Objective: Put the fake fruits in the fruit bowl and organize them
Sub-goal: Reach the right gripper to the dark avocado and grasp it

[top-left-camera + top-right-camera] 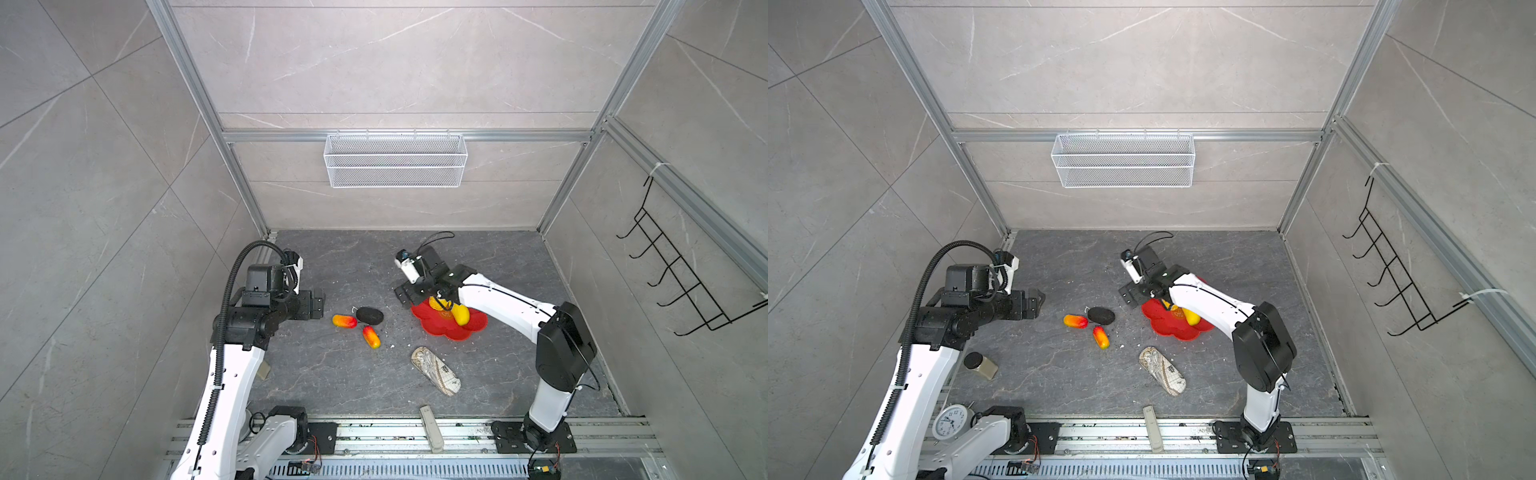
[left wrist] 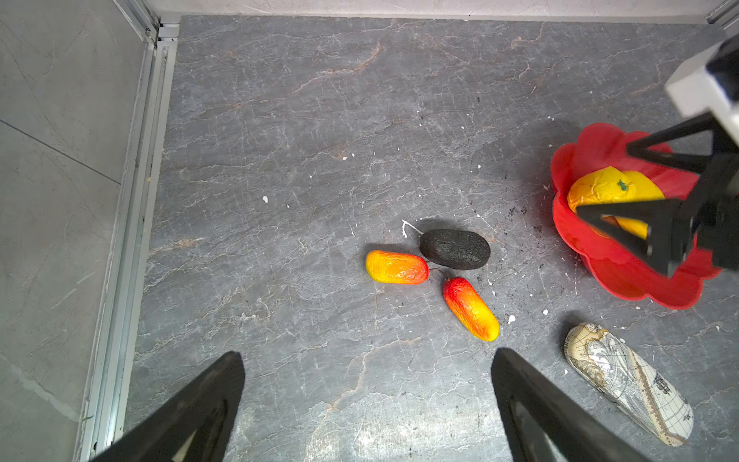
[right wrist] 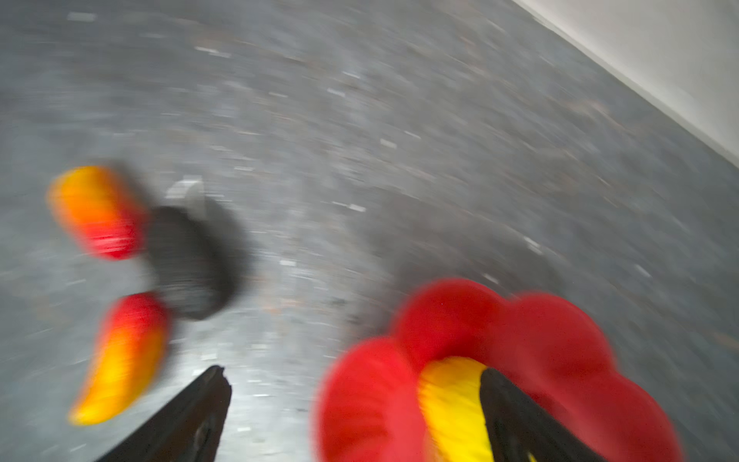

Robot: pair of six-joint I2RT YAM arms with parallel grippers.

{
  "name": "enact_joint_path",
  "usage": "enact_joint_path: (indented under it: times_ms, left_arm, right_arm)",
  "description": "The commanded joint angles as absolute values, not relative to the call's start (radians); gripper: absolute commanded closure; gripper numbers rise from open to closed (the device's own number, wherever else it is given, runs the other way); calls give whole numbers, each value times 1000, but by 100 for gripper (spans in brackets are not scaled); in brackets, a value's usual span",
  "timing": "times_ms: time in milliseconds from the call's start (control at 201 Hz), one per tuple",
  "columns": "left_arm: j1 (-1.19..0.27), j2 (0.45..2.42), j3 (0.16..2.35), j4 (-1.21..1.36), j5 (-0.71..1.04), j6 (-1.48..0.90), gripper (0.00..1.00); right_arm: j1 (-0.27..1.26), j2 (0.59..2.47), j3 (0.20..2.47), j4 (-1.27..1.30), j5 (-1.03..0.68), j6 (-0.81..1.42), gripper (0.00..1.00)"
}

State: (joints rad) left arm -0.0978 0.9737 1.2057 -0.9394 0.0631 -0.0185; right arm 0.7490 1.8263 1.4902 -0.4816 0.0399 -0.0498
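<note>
Right fingers (image 3: 516, 416) spread, in the air near bowl rim (image 3: 356, 400)

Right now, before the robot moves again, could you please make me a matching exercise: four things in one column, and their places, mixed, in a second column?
Things
1. black oval fruit
2. bumpy yellow fruit
3. patterned case
4. wire basket

Places
a. hangs on the back wall
b. lies in the fruit bowl
c. on the table, nearest to its front edge
d. on the table, beside a red-yellow fruit

Pairs: 1-d, 2-b, 3-c, 4-a
</note>
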Motion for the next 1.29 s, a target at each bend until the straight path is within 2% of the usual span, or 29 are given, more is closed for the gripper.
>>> enact_joint_path:
  times_ms: [0, 159, 349, 533, 1086, 1170, 1290]
  left_arm:
    - [-96, 956, 1213, -938, 82, -26, 0]
    - [-97, 960, 1216, -936, 92, -24, 0]
    - [-97, 957, 1210, -930, 100, -25, 0]
    - [-97, 956, 1207, -927, 100, -21, 0]
    - [-97, 937, 1192, -934, 91, -23, 0]
    - [-97, 934, 1192, -934, 91, -24, 0]
    - [-97, 931, 1193, -937, 86, -24, 0]
  right_arm:
    - [809, 1873, 1550, -496, -38, -97, 1]
    - [858, 1997, 1645, -508, -93, -94, 1]
    - [882, 2122, 1725, -514, -115, -54, 14]
    - [881, 2178, 1751, -502, -118, -40, 23]
    - [881, 2313, 1872, -530, -45, -19, 42]
    - [879, 2315, 1873, -531, -36, -16, 47]
    - [880, 2312, 1871, -534, -34, -14, 65]
